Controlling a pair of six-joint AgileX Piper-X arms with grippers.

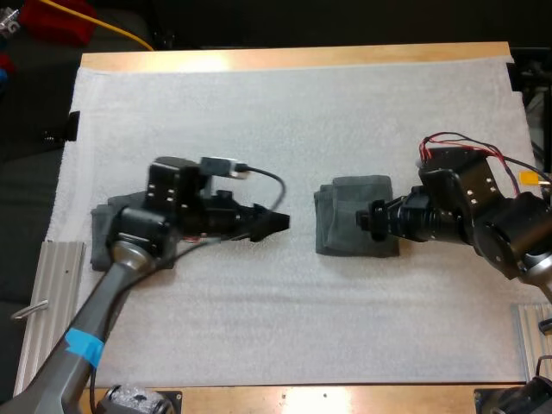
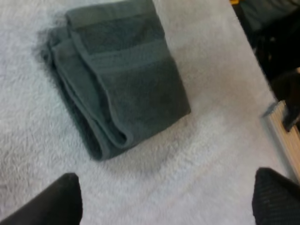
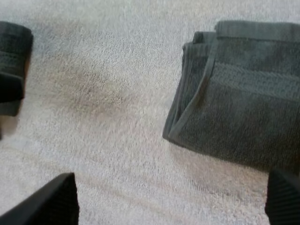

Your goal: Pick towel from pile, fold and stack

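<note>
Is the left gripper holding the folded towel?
No: the left gripper stands open, and the folded towel lies clear of it.

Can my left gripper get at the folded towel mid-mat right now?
Probably yes. The left gripper is open and points at the folded towel, with bare mat between them. The right gripper sits over the towel's far edge, so keep to the near fold.

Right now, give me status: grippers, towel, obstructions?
Grippers open: left gripper short of folded towel, right gripper at its opposite side. Under left arm, second towel.
</note>
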